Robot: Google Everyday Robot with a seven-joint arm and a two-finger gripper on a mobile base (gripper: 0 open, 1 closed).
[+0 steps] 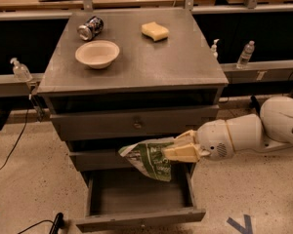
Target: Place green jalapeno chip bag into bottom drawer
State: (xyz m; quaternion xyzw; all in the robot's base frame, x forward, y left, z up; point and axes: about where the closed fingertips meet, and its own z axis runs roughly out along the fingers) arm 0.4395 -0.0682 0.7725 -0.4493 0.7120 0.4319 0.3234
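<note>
The green jalapeno chip bag (pixel 150 158), crumpled with white print, hangs in front of the middle drawer, just above the pulled-out bottom drawer (pixel 139 219). My gripper (pixel 175 150) comes in from the right on a white arm and is shut on the bag's right end. The bottom drawer's tray is open, with its low front panel toward me; the bag covers part of its back right corner.
On the grey cabinet top (pixel 185 62) stand a cream bowl (pixel 97 53), a can (pixel 90 28) and a yellow sponge (pixel 155 30). Bottles (pixel 246 54) stand on the rail at the right, another bottle (pixel 20 70) at the left. A cable (pixel 39 223) lies on the floor.
</note>
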